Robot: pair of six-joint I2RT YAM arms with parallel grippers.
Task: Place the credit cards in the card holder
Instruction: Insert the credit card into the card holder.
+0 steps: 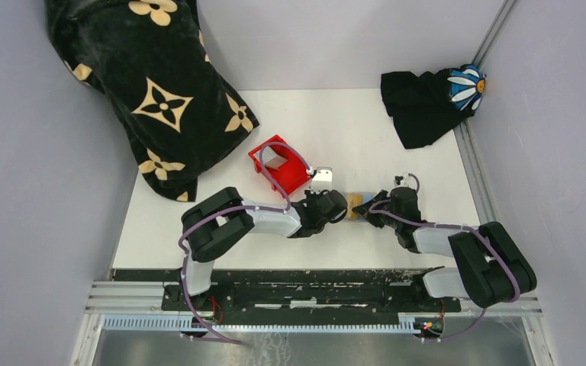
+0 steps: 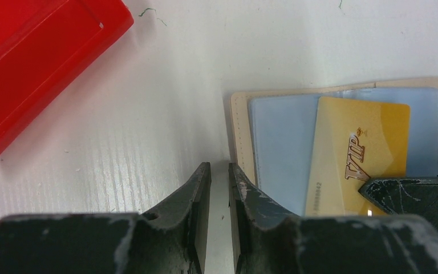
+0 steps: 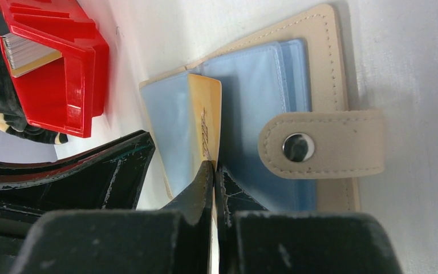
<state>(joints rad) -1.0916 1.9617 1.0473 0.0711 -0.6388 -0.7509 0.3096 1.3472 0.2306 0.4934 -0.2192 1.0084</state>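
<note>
A red bin (image 2: 34,57) lies ahead-left of the left gripper (image 2: 219,171), whose jaws stand slightly apart and empty, one finger over the edge of the tan wallet (image 2: 239,125). The right gripper (image 3: 214,168) pinches a gold card (image 3: 204,114) marked "VIP", its long axis pointing straight ahead of the fingertips, over the wallet's blue sleeves.

The card holder (image 1: 357,201) lies opened out on the worktop (image 1: 397,145), mid-way across, between the left gripper (image 2: 219,168) on its left and the right gripper (image 3: 214,168) on its right. A card (image 2: 359,142) rests tilted against its inner sleeves, its near edge between the right gripper's fingers. A bin (image 1: 278,169) sits behind and left of the holder, with a stack of cards (image 3: 20,48) inside. A blanket (image 1: 152,84) fills the far left corner and a cloth (image 1: 427,103) the far right.
</note>
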